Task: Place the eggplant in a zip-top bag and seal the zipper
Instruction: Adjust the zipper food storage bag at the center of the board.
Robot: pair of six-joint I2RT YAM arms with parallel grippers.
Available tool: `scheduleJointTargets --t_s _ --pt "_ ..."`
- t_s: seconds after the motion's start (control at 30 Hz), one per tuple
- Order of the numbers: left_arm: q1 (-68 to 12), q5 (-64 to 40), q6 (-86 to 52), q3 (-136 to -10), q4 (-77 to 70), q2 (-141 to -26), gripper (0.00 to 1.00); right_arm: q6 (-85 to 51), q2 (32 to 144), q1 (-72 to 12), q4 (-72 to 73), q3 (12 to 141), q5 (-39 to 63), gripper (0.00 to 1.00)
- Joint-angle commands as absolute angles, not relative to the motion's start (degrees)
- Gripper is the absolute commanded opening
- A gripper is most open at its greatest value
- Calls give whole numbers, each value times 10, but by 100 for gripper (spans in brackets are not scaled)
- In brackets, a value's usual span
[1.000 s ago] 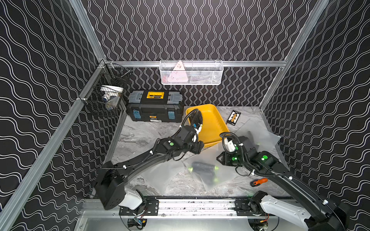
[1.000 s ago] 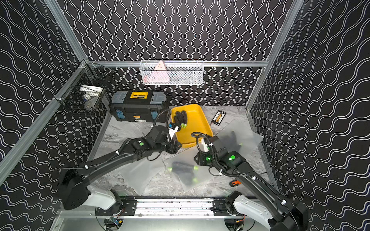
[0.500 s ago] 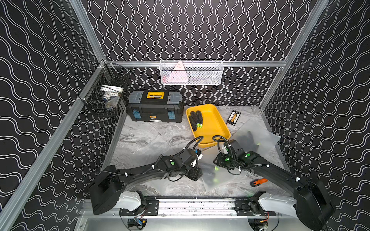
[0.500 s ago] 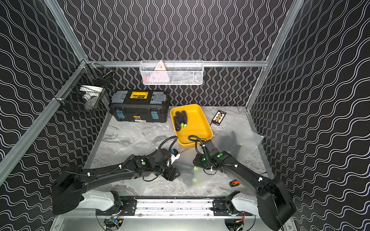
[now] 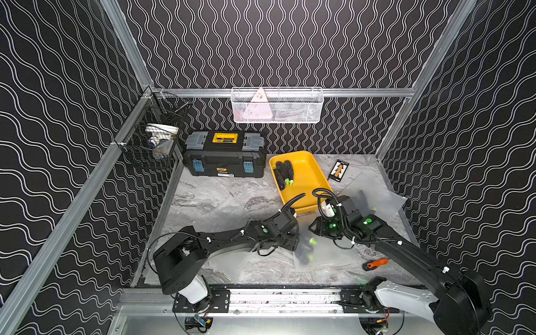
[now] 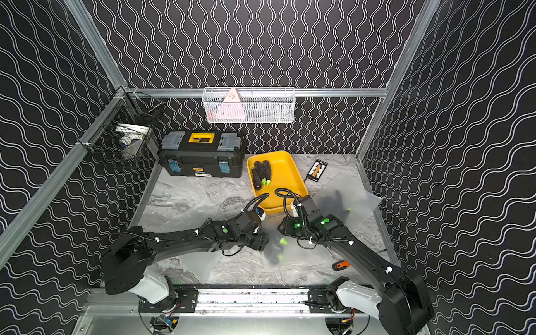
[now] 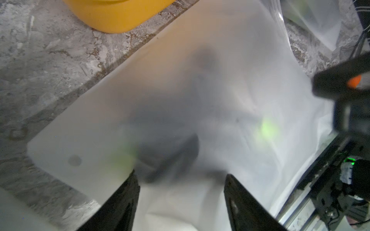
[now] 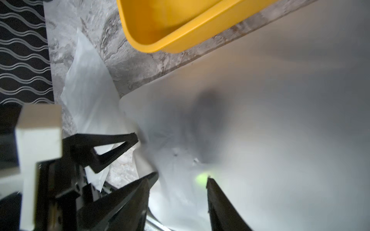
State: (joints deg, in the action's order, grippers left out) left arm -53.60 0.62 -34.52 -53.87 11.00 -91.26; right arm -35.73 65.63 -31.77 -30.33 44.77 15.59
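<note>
At the front centre of the grey marble-patterned tabletop (image 5: 220, 194) lies the frosted, translucent plastic zip-top bag (image 5: 330, 252), flat between the two arms. The dark eggplant (image 7: 168, 152) with its bright green cap shows as a blurred shape through the film, so it is inside the bag. A second green spot in the left wrist view hints at another one beside it, though the frosting makes that uncertain. The left gripper (image 7: 180, 192) hangs low over the bag with its black fingers (image 7: 124, 204) spread wide and only the film below them. The right gripper (image 8: 180, 192) stands just beside it, jaws moderately apart over the same bag, gripping nothing that can be seen. The rounded yellow plastic tray (image 5: 301, 208) sits just behind the bag.

With the eggplant in, the step in hand appears to be the sealing. The zipper strip itself cannot be made out, nor whether it is shut. To do it well, the robot would likely need to find the mouth edge first and nudge the eggplant clear of it so the film lies flat. One gripper could then pin an end of the strip while the other pinches narrow and runs along it to the far corner. A pinch that catches a fold, or stops short, would leave a gap.
</note>
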Motion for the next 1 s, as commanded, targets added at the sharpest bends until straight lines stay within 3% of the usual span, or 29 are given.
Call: scheduleJointTargets --t_s 0.0,0.2,0.4,0.63,0.83,0.97 --pt "-536 -68 -395 -518 9 -916 71 -364 670 -318 -275 430 226 47" --pt "-536 -68 -385 -502 40 -889 71 -367 723 -318 -261 398 170 46" --pt "-537 36 -367 -486 152 -817 71 -344 709 -318 -301 415 152 50" --pt "-502 -1 -351 -511 187 -792 70 -320 683 -340 -331 460 264 44" --pt "-504 -71 -411 -495 185 -813 65 -348 696 -345 -303 443 234 40" --pt "-514 -61 -430 -475 219 -784 66 -361 730 -344 -269 435 223 40"
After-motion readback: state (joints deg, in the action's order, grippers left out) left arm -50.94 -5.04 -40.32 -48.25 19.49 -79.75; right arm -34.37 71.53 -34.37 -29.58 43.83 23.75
